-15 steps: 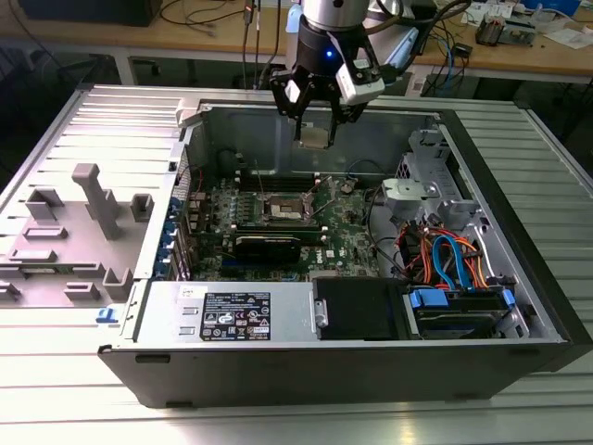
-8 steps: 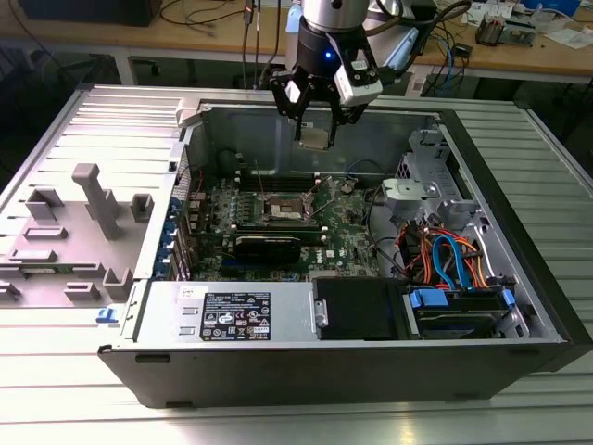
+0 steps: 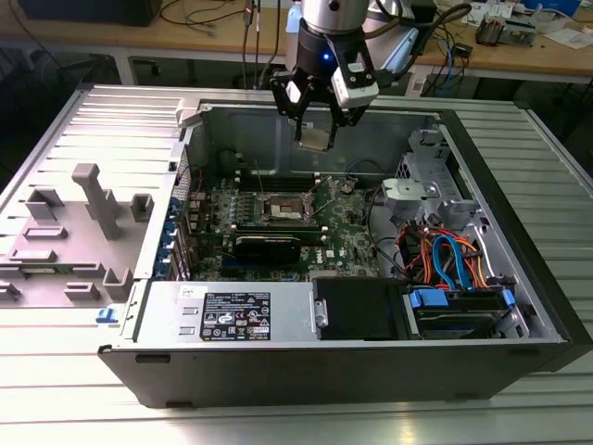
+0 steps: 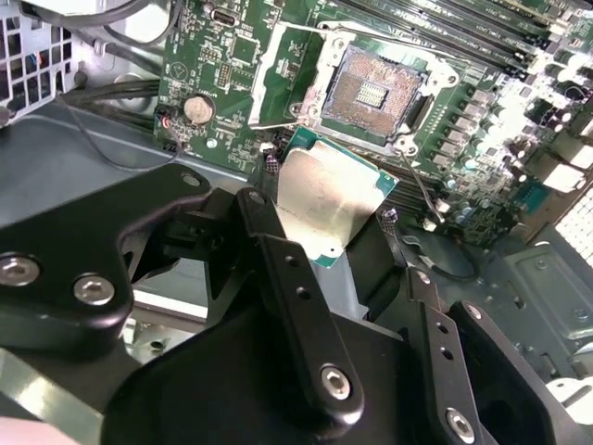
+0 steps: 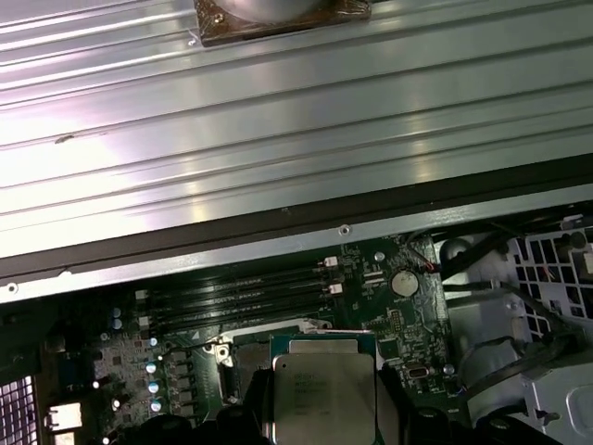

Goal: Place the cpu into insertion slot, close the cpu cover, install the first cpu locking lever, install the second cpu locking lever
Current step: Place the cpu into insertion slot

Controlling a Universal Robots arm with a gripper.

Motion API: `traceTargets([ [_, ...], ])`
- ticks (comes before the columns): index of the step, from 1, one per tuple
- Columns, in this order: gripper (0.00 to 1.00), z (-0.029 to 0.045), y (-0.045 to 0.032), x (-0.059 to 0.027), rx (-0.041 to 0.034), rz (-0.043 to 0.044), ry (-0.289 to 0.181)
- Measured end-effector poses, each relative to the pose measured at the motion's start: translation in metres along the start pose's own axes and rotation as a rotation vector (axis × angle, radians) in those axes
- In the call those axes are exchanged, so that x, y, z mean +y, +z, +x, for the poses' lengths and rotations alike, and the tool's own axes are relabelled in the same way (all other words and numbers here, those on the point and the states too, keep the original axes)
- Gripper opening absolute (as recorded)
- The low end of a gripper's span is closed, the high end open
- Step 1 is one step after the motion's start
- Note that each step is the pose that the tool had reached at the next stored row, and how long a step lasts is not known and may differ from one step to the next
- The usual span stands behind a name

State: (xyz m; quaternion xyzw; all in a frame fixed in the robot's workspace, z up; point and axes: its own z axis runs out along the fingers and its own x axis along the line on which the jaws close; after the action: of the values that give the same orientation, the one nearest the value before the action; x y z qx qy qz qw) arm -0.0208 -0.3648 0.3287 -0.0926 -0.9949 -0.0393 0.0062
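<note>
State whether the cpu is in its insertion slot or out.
Out: the gripper holds the cpu above the motherboard, and the insertion slot shows bare contacts.

I am looking at an electronics lab or assembly workshop. An open black desktop computer case (image 3: pixel 324 375) is lying on its side on a ribbed silvery metal table (image 3: pixel 296 422), its green motherboard (image 3: pixel 278 218) facing up. Behind it a long pale wooden workbench (image 3: pixel 185 44) is carrying loose tangled cables (image 3: pixel 199 11) and small circuit boards (image 3: pixel 493 32), and a grey moulded plastic fixture plate (image 3: pixel 97 199) is sitting at the exterior view's left.
</note>
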Motion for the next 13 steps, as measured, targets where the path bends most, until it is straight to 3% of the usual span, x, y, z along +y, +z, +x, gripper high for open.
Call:
traceTargets([
  [13,0.54,0.0001,0.0025,-0.0002,-0.0066,-0.0019,0.105],
])
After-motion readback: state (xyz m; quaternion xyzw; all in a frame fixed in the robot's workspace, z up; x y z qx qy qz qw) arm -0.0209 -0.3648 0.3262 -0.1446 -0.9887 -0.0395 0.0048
